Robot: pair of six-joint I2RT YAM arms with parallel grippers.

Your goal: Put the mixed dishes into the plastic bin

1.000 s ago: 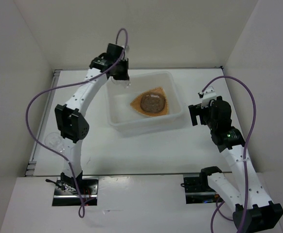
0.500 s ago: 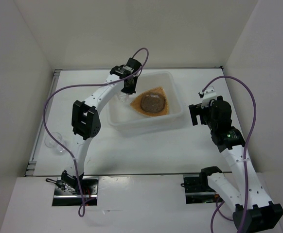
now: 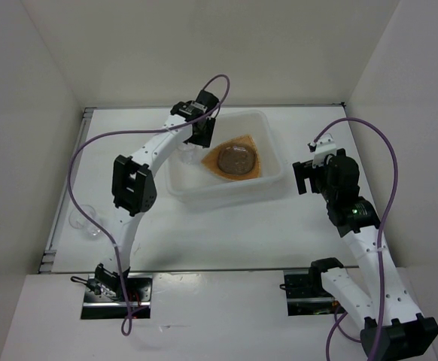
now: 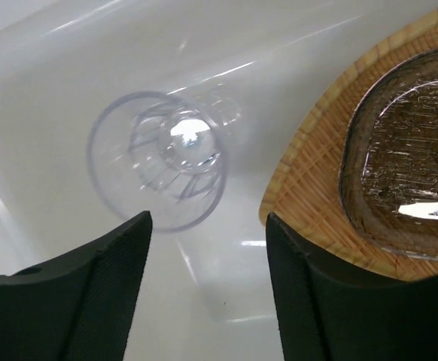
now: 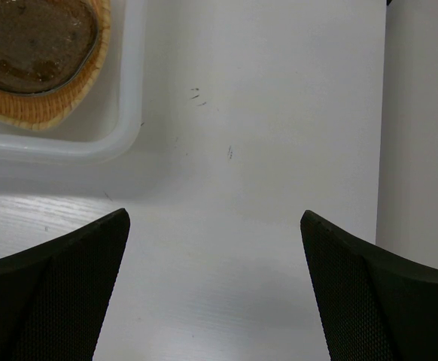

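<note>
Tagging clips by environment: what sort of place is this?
Probably a lab test cell, not a real kitchen: plain white walls box in a white table, the left arm and right arm are bolted at its near edge, and an orange-tan plate sits in a plastic bin.

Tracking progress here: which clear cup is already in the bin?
The cup beneath the left pincer, beside the orange plate in the bin; the other cups sit at the table's left edge.
</note>
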